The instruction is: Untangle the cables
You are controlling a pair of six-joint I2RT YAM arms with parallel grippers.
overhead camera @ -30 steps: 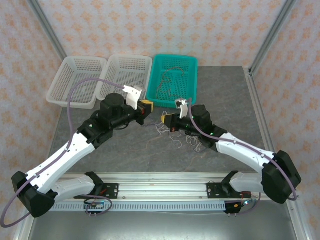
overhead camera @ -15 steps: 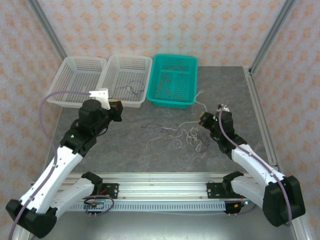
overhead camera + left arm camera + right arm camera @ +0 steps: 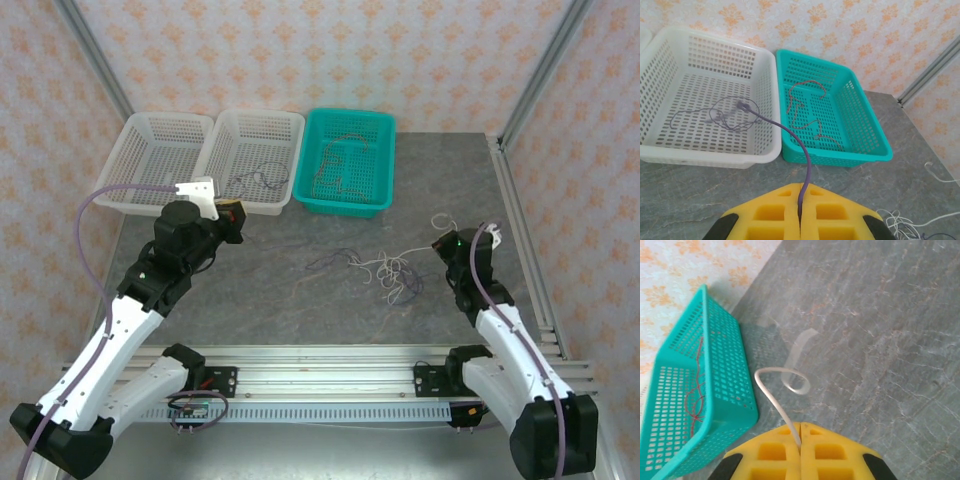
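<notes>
The cables lay partly sorted: a tangle [image 3: 388, 272] of white and purple strands rested on the table [image 3: 300, 300] in front of the teal basket [image 3: 340, 206], a little to its right. A red cable [image 3: 807, 81] lay inside that basket. A purple cable [image 3: 785, 131] was coiled in the white basket [image 3: 710, 155] just left of the teal one, and the free end of another stuck out from the left gripper [image 3: 801, 212], whose yellow pads were pressed together on it. To the right of the teal basket and nearer the arms, the right gripper [image 3: 800, 437] was clamped on a white cable [image 3: 773, 402], whose free end curled above the table. That strand ran on into the tangle. The step in hand was judged to be the drawing-out and sorting of single strands by colour. For the next move, release of the purple cable over the white basket seemed called for, with the white strand lifted clear of the tangle gently, lest the knots be tightened. No brand, label or writing could be read.
</notes>
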